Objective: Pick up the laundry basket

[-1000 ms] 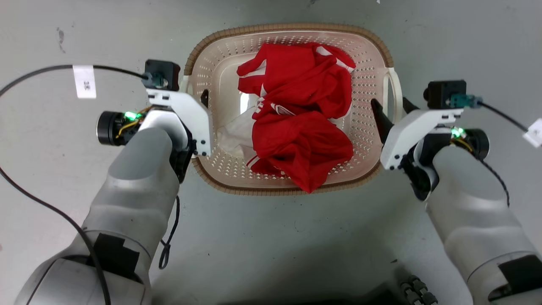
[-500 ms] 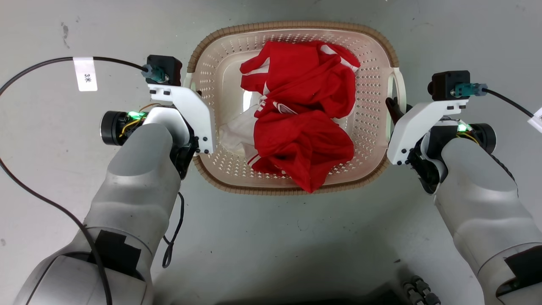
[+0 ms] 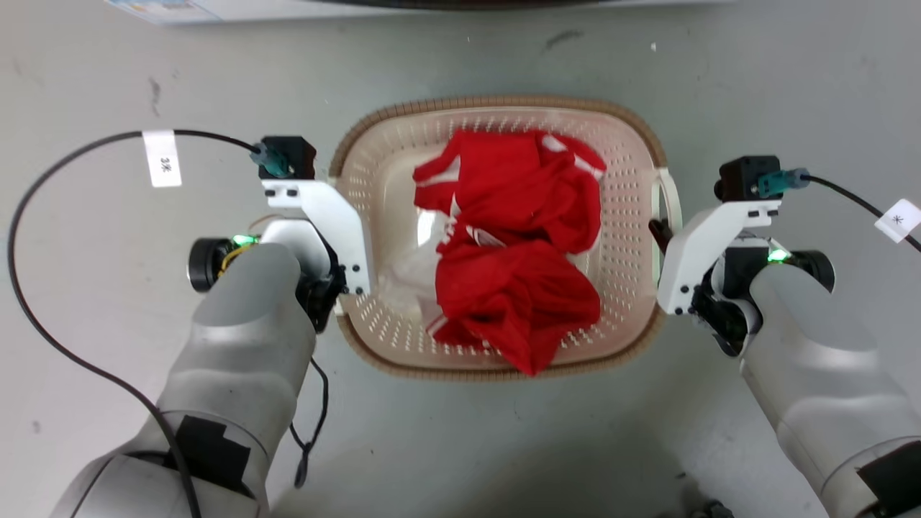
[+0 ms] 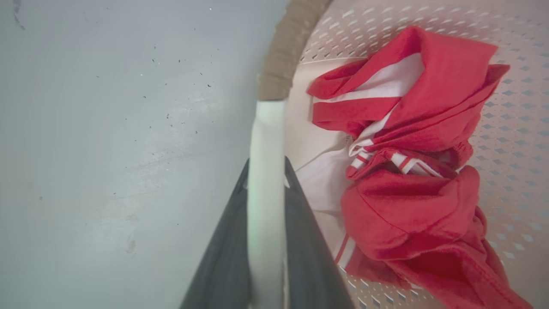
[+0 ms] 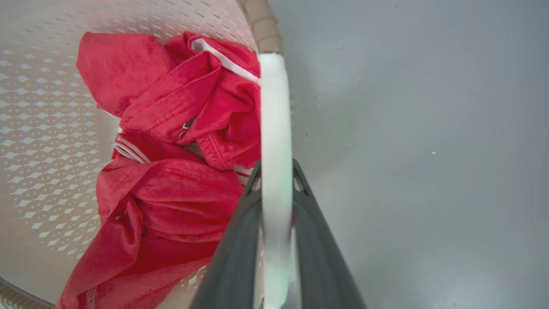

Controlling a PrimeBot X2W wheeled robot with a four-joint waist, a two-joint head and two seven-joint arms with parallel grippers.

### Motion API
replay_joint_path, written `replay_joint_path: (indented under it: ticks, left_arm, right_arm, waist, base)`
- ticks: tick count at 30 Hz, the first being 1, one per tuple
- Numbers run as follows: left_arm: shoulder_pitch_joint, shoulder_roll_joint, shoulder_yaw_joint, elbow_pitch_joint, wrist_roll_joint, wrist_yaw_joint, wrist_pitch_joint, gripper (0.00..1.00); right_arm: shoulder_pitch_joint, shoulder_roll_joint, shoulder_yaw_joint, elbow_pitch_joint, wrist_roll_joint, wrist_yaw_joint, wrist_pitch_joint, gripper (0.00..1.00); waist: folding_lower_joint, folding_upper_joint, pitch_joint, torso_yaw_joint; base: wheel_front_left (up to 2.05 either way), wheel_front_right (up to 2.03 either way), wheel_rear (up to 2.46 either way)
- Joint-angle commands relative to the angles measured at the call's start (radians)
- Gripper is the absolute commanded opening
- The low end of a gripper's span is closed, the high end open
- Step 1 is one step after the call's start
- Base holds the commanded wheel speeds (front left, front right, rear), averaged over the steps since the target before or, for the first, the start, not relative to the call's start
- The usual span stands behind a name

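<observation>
The laundry basket (image 3: 496,103) is cream perforated plastic with a brown woven-look rim, and it stands on the grey floor between my arms. Red garments with white stripes (image 3: 518,244) lie crumpled inside it over a white cloth. In the left wrist view my left gripper (image 4: 266,162) is shut on the basket's white left handle (image 4: 266,128), one dark finger on each side. My right gripper (image 5: 276,163) is shut the same way on the white right handle (image 5: 274,107). In the head view a dark fingertip (image 3: 656,232) shows at that handle (image 3: 673,194).
Black cables with white tags (image 3: 162,158) loop over the floor on both sides of the basket. A pale edge with a blue label (image 3: 173,7) runs along the top of the head view. Bare grey floor surrounds the basket.
The right gripper's fingers, spread around the right handle a second ago, have closed on it. The head camera has shifted, so the basket sits lower in view.
</observation>
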Motion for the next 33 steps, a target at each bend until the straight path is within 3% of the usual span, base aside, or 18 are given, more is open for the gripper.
replay_joint_path:
  ticks: [1,15,33]
  left_arm:
    - [0.017,-0.017,-0.001,-0.003,-0.013,-0.009,0.024,0.00]
    - [0.113,-0.024,-0.031,-0.005,-0.117,-0.032,0.227,0.00]
    - [0.197,-0.027,-0.088,-0.006,-0.223,-0.037,0.399,0.00]
  right_arm:
    - [0.015,-0.004,0.018,-0.014,0.019,0.000,0.022,0.00]
    - [0.090,-0.054,0.150,-0.044,0.165,0.000,0.245,0.00]
    - [0.137,-0.012,0.193,0.048,0.270,0.001,0.442,0.00]
  waist:
    - [0.0000,-0.0001,-0.045,0.014]
    - [0.0000,-0.0001,-0.304,0.048]
    - [0.0000,-0.0001,-0.576,0.054]
  base:
    - [0.00,0.00,0.00]
    - [0.00,0.00,0.00]
    - [0.00,0.00,0.00]
